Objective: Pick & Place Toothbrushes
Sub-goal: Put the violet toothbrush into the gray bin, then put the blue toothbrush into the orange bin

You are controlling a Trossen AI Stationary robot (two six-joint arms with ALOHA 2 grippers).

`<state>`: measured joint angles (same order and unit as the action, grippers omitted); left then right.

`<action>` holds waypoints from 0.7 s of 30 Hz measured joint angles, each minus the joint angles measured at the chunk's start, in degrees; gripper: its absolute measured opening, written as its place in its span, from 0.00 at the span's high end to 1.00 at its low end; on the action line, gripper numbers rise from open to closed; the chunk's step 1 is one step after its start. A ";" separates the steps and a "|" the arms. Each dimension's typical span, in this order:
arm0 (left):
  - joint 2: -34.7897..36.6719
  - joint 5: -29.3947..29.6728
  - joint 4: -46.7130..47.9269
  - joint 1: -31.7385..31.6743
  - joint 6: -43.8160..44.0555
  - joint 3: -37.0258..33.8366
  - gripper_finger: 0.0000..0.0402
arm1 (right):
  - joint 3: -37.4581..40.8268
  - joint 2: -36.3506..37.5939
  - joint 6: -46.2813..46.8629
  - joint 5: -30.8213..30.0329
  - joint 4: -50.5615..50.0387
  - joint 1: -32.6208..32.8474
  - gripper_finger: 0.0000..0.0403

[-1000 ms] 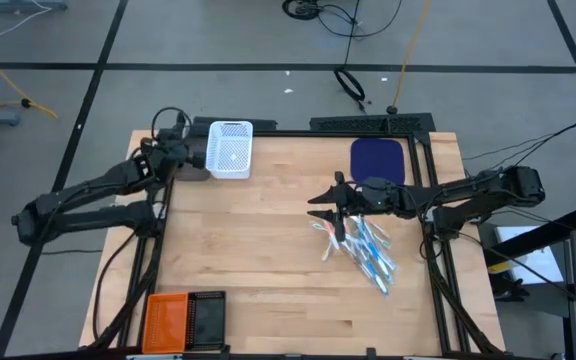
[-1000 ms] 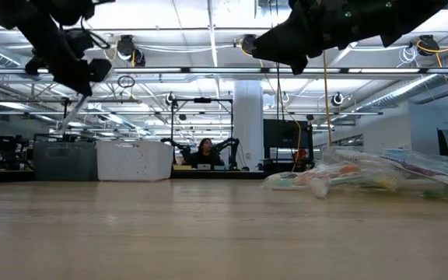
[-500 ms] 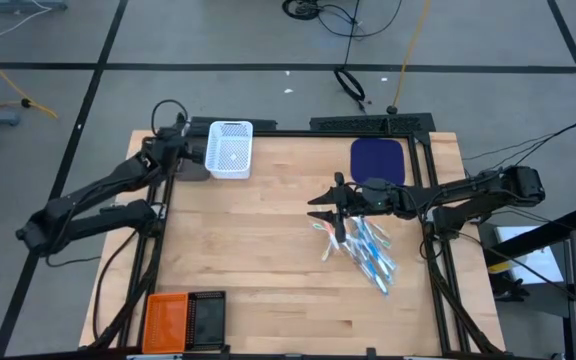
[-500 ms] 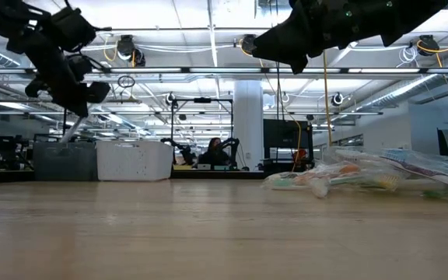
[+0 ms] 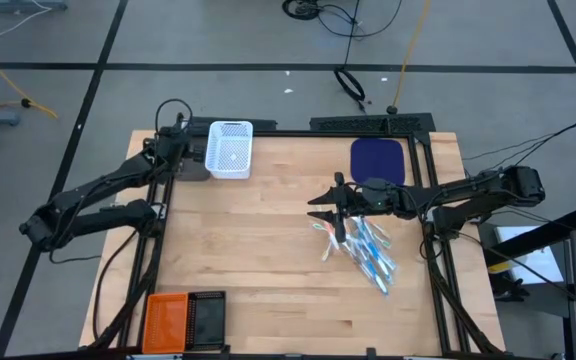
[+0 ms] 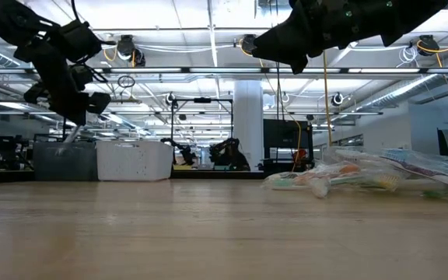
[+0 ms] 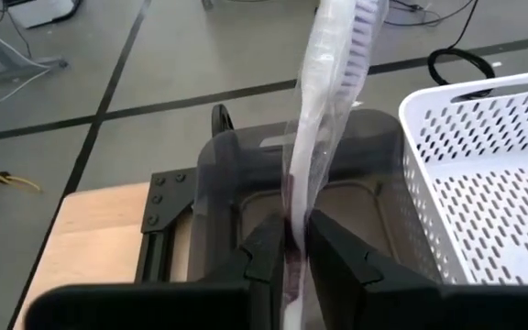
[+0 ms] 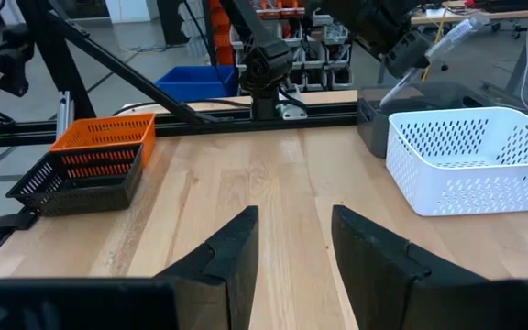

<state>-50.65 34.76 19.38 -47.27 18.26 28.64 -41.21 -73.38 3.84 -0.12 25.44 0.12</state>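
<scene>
Toothbrush [image 7: 324, 110] in its clear wrapper stands pinched between the two fingers of the left pincer [image 7: 298, 243], its long axis running straight on from the fingers and its bristle end farthest from them. Directly beyond the fingertips lies the open mouth of the grey bin [image 7: 246, 174], which sits at the far left corner of the worktop [image 5: 258, 250], touching or nearly touching the white basket [image 5: 231, 148] beside it. In the wrist view the wrapped brush crosses over that grey bin, so the coming move turns on one thing: the brush is lined up with the bin and not with the white basket, and letting go should drop it handle-first into the grey one. The jaws stand close together on the wrapper, a narrow gap between them filled by the brush; I judge the hold is light and the release near.

Well apart, on the right half of the worktop, the remaining toothbrushes [image 5: 366, 248] lie in a loose heap, long axes fanning toward the front right corner. The right pincer [image 5: 325, 212] hovers just at the heap's far-left edge, jaws apart and grasping nothing, the nearer arm for the next pick
</scene>
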 joint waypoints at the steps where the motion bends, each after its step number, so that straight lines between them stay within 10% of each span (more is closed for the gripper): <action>1: 0.02 0.00 -0.01 -0.05 0.30 0.00 0.86 | 0.00 0.00 0.00 -0.01 0.00 0.00 0.68; 21: 0.09 -0.36 0.09 -1.40 0.68 0.00 0.59 | -0.02 0.00 0.03 -0.02 -1.74 0.00 0.68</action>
<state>-50.57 34.40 19.46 -48.66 18.94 28.64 -41.23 -73.38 3.87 -0.14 23.70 0.12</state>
